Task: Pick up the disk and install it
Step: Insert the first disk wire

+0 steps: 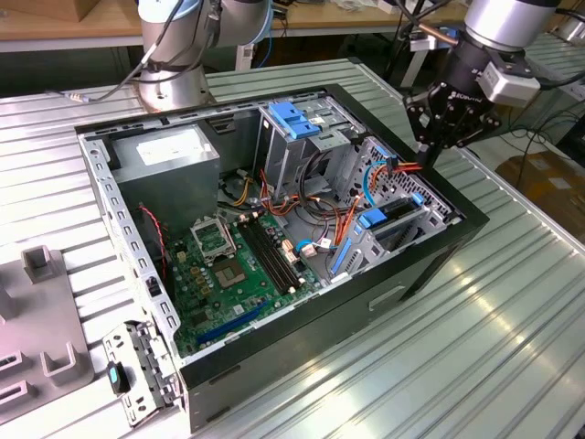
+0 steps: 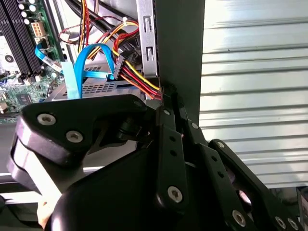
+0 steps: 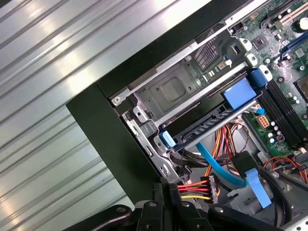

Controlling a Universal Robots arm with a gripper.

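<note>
The disk (image 1: pixel 395 212) lies in the drive bay at the corner of the open computer case (image 1: pixel 439 265), on the exterior view's right. Blue carrier edges frame it. Its dark side (image 3: pixel 204 129) shows in the first wrist view. My gripper (image 1: pixel 431 157) hangs just above that corner by the case wall. Both wrist views show the fingers pressed together, with the red, yellow and black power cable (image 3: pixel 192 188) running into their tips (image 2: pixel 169 94). The cable's black plug (image 2: pixel 118 65) sits near the fingertips.
A blue data cable (image 2: pixel 72 72) loops beside the disk. Further into the case are a metal cage with a light-blue latch (image 1: pixel 297 119), a grey power supply (image 1: pixel 169 151) and the motherboard (image 1: pixel 233 256). A grey fixture (image 1: pixel 37 311) stands on the ribbed table at the exterior view's left.
</note>
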